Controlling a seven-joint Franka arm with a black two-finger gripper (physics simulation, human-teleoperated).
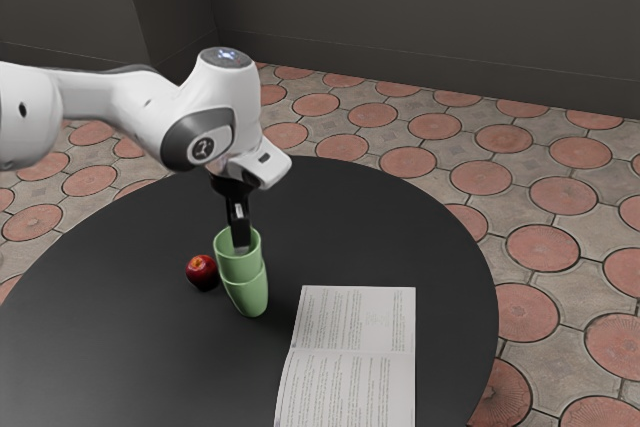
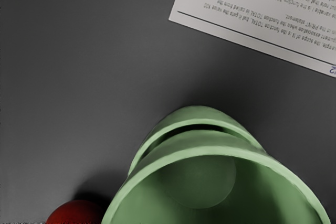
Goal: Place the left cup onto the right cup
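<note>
Exterior view shows the white arm (image 1: pixel 120 112) coming in from the exterior view's left and bending down over the round black desk (image 1: pixel 400 217). Its black tool (image 1: pixel 239 237) hangs straight down at the rim of the upper green cup (image 1: pixel 232 262), on the side of the rim that faces the arm, and the tip of the tool reaches a little below the rim line. Whether the tool is clamped on this rim or stands apart from it, I cannot tell. The upper green cup sits inside the lower green cup (image 1: pixel 248 295), so the two are nested; both are upright and open upward, and the lower one stands on the desk. A small red apple (image 1: pixel 201 268) lies just beside the cups, on the exterior view's left of them, and seems to touch the lower cup or nearly so. A printed paper sheet (image 1: pixel 350 357) lies flat on the desk near the cups, toward the exterior view's right. The floor (image 1: pixel 500 167) around the desk has round reddish tiles. From the wrist view, the upper green cup (image 2: pixel 210 182) is directly under the hand, with its inside bottom visible, and the rim of the lower green cup (image 2: pixel 199 116) shows beyond it. The red apple (image 2: pixel 73 212) is close beside the cups, the paper sheet (image 2: pixel 262 9) lies farther off, and the dark desk (image 2: pixel 79 77) is between them.
</note>
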